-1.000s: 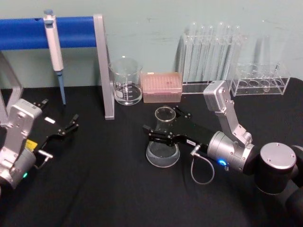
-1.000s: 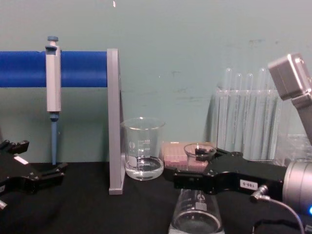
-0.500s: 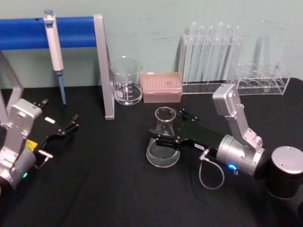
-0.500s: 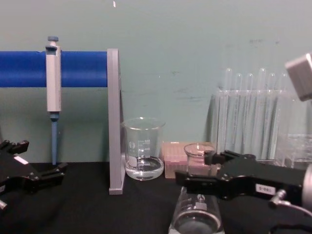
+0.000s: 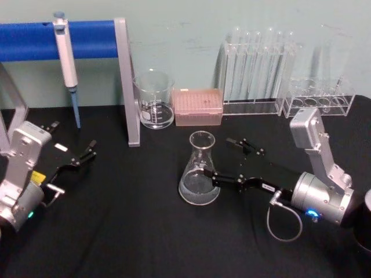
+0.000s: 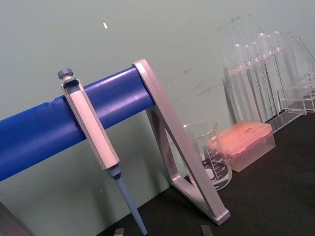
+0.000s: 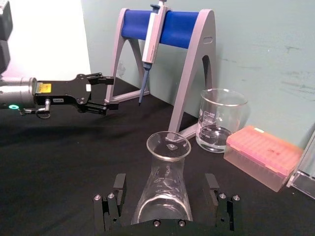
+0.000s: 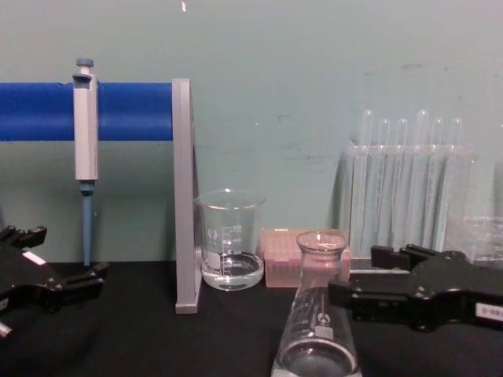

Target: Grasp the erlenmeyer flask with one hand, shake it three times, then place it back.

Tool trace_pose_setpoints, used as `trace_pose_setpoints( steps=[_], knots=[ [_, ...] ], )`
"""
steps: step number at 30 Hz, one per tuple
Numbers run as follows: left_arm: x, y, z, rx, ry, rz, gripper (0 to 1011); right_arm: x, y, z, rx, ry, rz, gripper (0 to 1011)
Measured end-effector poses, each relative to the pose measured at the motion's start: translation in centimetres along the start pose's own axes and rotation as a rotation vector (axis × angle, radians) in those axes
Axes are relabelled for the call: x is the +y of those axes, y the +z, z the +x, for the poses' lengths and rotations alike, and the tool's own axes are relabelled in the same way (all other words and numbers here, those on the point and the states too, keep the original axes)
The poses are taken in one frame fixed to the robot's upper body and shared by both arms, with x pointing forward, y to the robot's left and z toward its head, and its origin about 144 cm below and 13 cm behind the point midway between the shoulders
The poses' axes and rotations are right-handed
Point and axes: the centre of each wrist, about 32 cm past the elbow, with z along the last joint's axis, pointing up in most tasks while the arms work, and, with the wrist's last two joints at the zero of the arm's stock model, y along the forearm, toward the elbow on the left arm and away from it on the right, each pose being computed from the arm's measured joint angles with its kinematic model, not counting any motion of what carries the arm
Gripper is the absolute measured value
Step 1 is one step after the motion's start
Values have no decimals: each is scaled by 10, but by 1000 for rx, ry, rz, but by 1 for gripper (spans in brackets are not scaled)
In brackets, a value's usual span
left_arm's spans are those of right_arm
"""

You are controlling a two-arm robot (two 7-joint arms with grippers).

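Mid-bench (image 5: 116, 231), erlenmeyer flask (image 5: 200, 174) upright, ungripped. Just beside it, R gripper (image 5: 235, 160) w/ jaws spread wide, one fingertip near flask's upper body. Far L, L gripper (image 5: 87, 153) parked, jaws apart.

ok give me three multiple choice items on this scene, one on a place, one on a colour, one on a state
1. Where does the erlenmeyer flask stand?
A. on the black table
B. inside the beaker
C. on the pink tip box

2. What colour is the bar holding the pipette?
A. red
B. blue
C. yellow

3. How is the right gripper?
A. shut on the flask's neck
B. open, fingers apart beside the flask
C. shut on a test tube

Answers: 1 A, its base rests on the cloth; 2 B, the bar is blue; 3 B, both fingers stand apart in the right wrist view.
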Motion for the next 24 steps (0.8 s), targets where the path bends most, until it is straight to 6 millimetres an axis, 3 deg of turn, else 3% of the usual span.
trace_pose_setpoints(
  steps=[12, 24],
  knots=[
    [0, 0, 0, 0, 0, 0, 1001, -20, 7, 9, -8, -54, 36, 1000],
    [0, 0, 0, 0, 0, 0, 1001, -11, 12, 9, -5, -223, 139, 1000]
  ],
)
